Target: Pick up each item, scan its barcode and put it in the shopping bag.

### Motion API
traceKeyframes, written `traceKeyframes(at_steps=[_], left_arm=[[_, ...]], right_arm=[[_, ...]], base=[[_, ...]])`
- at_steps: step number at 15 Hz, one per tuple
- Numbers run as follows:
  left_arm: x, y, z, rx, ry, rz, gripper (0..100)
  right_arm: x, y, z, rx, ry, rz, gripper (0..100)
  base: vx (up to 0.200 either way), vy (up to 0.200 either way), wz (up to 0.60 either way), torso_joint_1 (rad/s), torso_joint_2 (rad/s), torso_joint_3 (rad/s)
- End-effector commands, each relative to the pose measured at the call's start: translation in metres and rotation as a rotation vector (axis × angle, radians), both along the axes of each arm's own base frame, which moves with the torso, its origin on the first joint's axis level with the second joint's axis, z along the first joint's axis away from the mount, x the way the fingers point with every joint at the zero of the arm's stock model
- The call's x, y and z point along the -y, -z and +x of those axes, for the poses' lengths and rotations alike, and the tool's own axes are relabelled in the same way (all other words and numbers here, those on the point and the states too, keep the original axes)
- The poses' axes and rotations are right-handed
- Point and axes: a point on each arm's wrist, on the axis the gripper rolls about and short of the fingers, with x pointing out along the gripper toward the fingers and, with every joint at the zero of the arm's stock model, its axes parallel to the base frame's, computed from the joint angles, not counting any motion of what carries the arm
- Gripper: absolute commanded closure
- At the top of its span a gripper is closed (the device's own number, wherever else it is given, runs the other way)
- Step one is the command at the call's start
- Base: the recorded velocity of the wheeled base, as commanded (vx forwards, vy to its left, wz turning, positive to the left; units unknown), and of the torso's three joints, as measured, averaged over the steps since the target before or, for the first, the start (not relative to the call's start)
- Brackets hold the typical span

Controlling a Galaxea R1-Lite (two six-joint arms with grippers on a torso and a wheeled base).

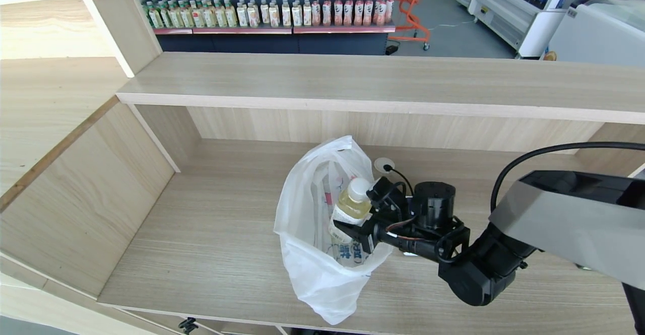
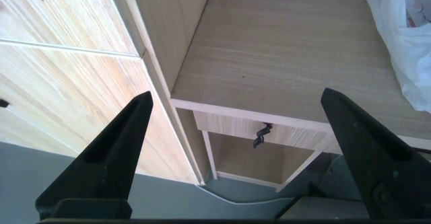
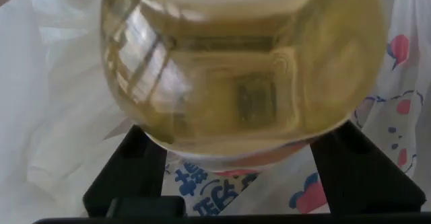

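My right claw (image 1: 356, 218) gripped the bottle (image 1: 350, 202) round its middle. It looked full, heavy, hard and slippery.

The right arm (image 1: 559, 219) has a grey shell, black joints, black cable (image 1: 594, 145) and black gripper (image 1: 361, 212).

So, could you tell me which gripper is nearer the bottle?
Right. The right gripper grips the bottle at the shopping bag mouth; the left gripper hangs open beyond the counter front corner, well away.
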Motion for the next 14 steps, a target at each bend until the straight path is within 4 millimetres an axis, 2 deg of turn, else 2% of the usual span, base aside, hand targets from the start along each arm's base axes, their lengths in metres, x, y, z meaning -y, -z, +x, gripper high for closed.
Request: traceKeyframes(at_steps=[1, 3, 5, 7, 8, 10, 11, 14], left_arm=[[0.000, 0.000, 0.000, 0.000, 0.000, 0.000, 0], [0.000, 0.000, 0.000, 0.000, 0.000, 0.000, 0], [0.000, 0.000, 0.000, 0.000, 0.000, 0.000, 0], [0.000, 0.000, 0.000, 0.000, 0.000, 0.000, 0], [0.000, 0.000, 0.000, 0.000, 0.000, 0.000, 0], [0.000, 0.000, 0.000, 0.000, 0.000, 0.000, 0], [0.000, 0.000, 0.000, 0.000, 0.000, 0.000, 0], [0.000, 0.000, 0.000, 0.000, 0.000, 0.000, 0]], right_arm=[[0.000, -0.008, 0.000, -0.002, 0.003, 0.024, 0], [0.004, -0.036, -0.006, -0.071, 0.022, 0.148, 0], [0.013, -0.072, -0.021, -0.195, 0.044, 0.303, 0], [0.027, -0.091, -0.032, -0.244, 0.070, 0.335, 0], [0.047, -0.105, -0.047, -0.269, 0.108, 0.319, 0], [0.070, -0.119, -0.072, -0.271, 0.133, 0.318, 0], [0.086, -0.135, -0.096, -0.260, 0.117, 0.353, 0], [0.123, -0.161, -0.144, -0.262, 0.170, 0.391, 0]], base=[[0.000, 0.000, 0.00, 0.000, 0.00, 0.000], [0.000, 0.000, 0.00, 0.000, 0.00, 0.000], [0.000, 0.000, 0.00, 0.000, 0.00, 0.000], [0.000, 0.000, 0.00, 0.000, 0.00, 0.000], [0.000, 0.000, 0.00, 0.000, 0.00, 0.000], [0.000, 0.000, 0.00, 0.000, 0.00, 0.000], [0.000, 0.000, 0.00, 0.000, 0.00, 0.000], [0.000, 0.000, 0.00, 0.000, 0.00, 0.000]])
